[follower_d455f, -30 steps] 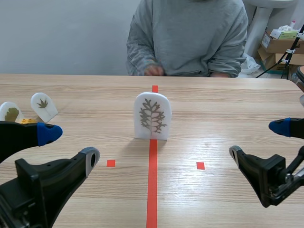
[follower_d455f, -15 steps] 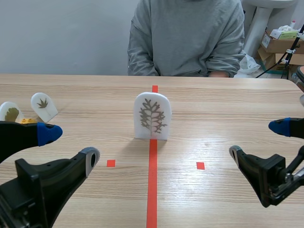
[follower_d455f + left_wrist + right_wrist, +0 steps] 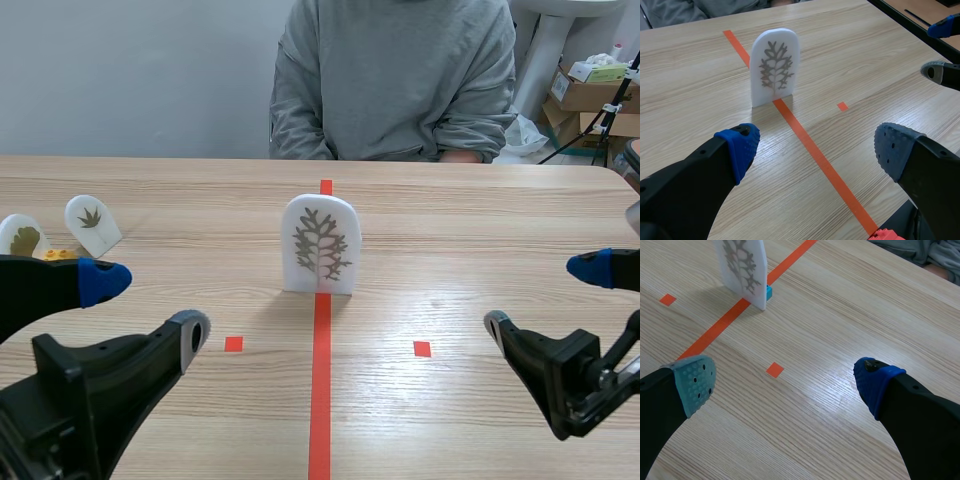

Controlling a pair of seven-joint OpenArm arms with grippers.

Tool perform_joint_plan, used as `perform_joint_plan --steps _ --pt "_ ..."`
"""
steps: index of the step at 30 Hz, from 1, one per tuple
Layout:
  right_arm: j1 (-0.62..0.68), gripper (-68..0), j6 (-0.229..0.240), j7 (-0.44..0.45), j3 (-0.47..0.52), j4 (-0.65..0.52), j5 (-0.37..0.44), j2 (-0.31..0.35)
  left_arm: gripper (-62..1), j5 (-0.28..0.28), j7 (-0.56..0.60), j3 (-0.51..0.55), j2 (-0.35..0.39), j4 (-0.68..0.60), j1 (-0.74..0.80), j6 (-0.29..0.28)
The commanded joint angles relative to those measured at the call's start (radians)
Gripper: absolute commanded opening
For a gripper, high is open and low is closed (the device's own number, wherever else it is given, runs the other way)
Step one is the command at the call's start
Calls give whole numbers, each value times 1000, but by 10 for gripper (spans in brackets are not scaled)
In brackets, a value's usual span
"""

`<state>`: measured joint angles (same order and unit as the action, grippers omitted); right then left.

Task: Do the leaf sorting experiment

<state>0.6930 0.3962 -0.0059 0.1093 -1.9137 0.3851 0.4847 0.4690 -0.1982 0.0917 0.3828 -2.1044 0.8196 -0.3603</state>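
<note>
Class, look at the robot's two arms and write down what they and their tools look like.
Both arms are black. The left tool and the right tool each have two thick black fingers, each tipped with a rounded, dotted pad: one blue pad and one greyish pad per tool.

A lab or test room: wooden table [image 3: 480, 230] marked with orange-red tape, plain grey wall [image 3: 130, 80] at upper left, stacked cardboard boxes [image 3: 590, 98] at upper right.
</note>
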Motion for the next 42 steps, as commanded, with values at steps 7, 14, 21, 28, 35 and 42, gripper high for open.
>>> perform_joint_plan --steps 7,14,21,28,35,42 --pt "-9 -111 -8 8 7 -13 6 3 -112 6 14 -1 -3 -3 -3 -2" --pt "-13 -111 -8 -28 7 -13 7 3 -112 6 14 -1 -3 -3 -3 -2" --pt "-29 -111 -13 -40 7 -13 2 3 -112 6 14 -1 -3 -3 -3 -2" --pt "-31 -111 -15 -82 7 -13 -20 2 -112 6 14 -1 -3 -3 -3 -2" --pt "-129 -111 -7 -215 7 3 -50 3 -112 6 14 -1 -3 -3 -3 -2" --pt "-376 -111 108 -232 -75 180 -60 83 -112 -56 13 -1 -3 -2 -3 -2"
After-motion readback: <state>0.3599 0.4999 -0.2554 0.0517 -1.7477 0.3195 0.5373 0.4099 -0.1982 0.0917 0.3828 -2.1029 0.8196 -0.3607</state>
